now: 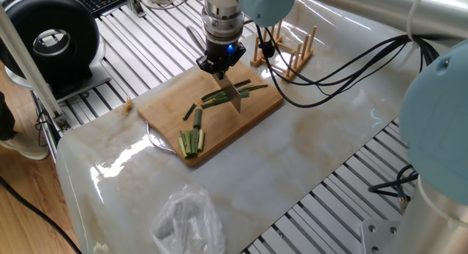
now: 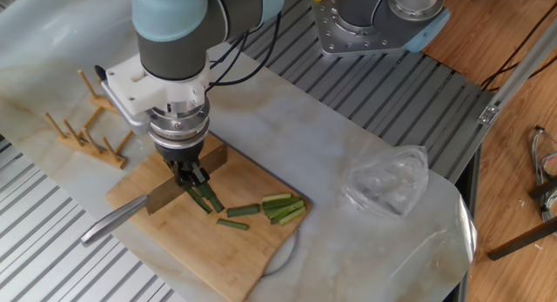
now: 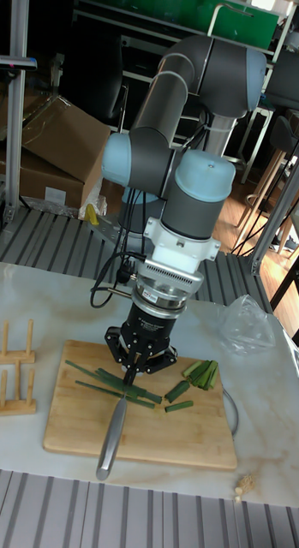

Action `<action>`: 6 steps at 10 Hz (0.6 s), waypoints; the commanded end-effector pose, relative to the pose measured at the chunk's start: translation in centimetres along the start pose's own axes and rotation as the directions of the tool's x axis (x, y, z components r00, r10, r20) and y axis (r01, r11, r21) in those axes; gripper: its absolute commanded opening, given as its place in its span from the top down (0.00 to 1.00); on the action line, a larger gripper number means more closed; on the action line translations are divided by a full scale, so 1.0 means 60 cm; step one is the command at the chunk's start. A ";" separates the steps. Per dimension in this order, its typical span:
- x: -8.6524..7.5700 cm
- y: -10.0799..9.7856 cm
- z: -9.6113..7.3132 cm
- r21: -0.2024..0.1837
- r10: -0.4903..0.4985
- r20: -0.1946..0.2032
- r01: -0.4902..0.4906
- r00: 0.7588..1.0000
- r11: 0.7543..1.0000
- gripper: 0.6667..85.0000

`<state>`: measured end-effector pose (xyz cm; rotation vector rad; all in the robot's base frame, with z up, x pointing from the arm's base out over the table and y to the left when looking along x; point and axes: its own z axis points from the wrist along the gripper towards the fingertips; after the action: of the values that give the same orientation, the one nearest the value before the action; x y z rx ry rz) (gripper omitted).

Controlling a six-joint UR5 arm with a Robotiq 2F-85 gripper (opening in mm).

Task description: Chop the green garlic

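Observation:
My gripper (image 1: 219, 66) is shut on a knife (image 1: 232, 94), blade down over the wooden cutting board (image 1: 164, 104). Its metal handle (image 2: 113, 222) sticks out past the board's edge. Long dark-green stalks of green garlic (image 1: 228, 97) lie under the blade, which crosses them; in the tall fixed view the green garlic (image 3: 96, 378) runs left of the gripper (image 3: 136, 366). Short cut segments (image 2: 244, 211) lie beside them. A bundle of paler sticks (image 2: 284, 206) rests near the board's end.
A wooden rack (image 1: 287, 52) stands just beyond the board. A crumpled clear plastic bag (image 1: 189, 219) lies on the marble table. A thin grey rim (image 1: 156, 141) pokes out from under the board. A black round device (image 1: 50, 40) sits off the table.

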<state>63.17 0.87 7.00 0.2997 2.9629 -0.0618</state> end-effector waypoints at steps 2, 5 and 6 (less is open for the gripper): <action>0.005 0.002 0.000 -0.013 0.006 -0.009 -0.006 1.000 1.000 0.99; 0.013 -0.002 0.003 -0.021 0.004 -0.009 -0.004 1.000 1.000 0.99; 0.016 -0.002 0.003 -0.021 0.004 -0.009 -0.004 1.000 1.000 0.99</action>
<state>62.57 0.84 6.70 0.2948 2.9702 -0.0507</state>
